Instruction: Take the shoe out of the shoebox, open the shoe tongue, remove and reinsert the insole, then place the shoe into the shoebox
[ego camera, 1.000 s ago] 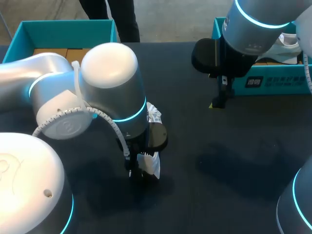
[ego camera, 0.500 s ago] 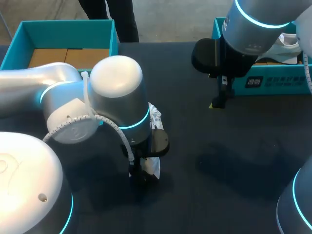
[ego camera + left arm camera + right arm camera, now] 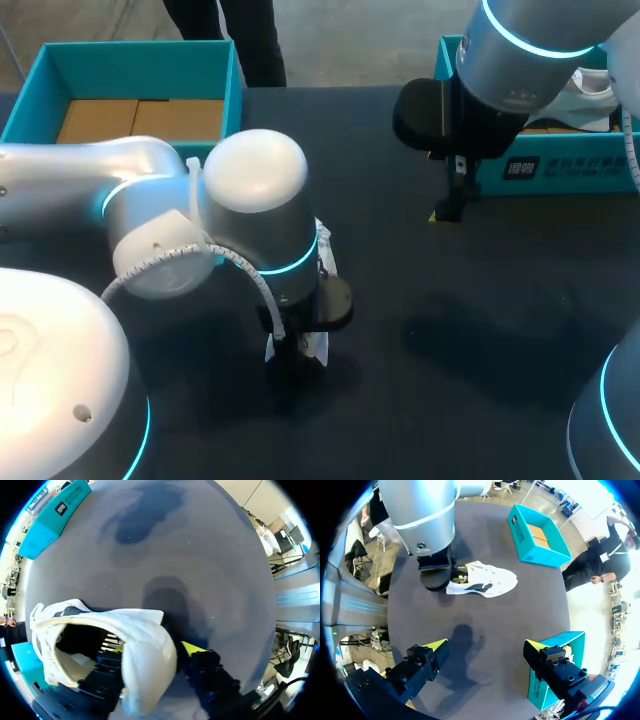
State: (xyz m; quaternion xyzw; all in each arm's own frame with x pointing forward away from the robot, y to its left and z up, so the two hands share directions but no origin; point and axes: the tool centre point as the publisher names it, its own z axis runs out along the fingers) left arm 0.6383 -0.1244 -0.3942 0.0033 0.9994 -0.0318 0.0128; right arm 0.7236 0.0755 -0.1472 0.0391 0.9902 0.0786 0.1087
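Note:
A white shoe with dark side markings (image 3: 482, 582) lies on the dark table, mostly hidden under my left arm in the head view, where only bits of the shoe (image 3: 322, 250) show. My left gripper (image 3: 295, 350) stands over its heel. In the left wrist view one finger reaches inside the shoe (image 3: 145, 645), the other is outside, and both are closing on the heel wall between them. My right gripper (image 3: 485, 647) hangs open and empty above the table, well away from the shoe; it shows as the right gripper (image 3: 450, 208) by the right box.
An open teal shoebox (image 3: 232, 62) with a brown floor stands at the back left. A second teal box (image 3: 560, 170) at the back right holds another white shoe (image 3: 590, 85). Bare dark tabletop lies between the arms.
My left arm has shifted a little to the right and down over the shoe, and its fingers are closing in on the heel. The right arm has not moved.

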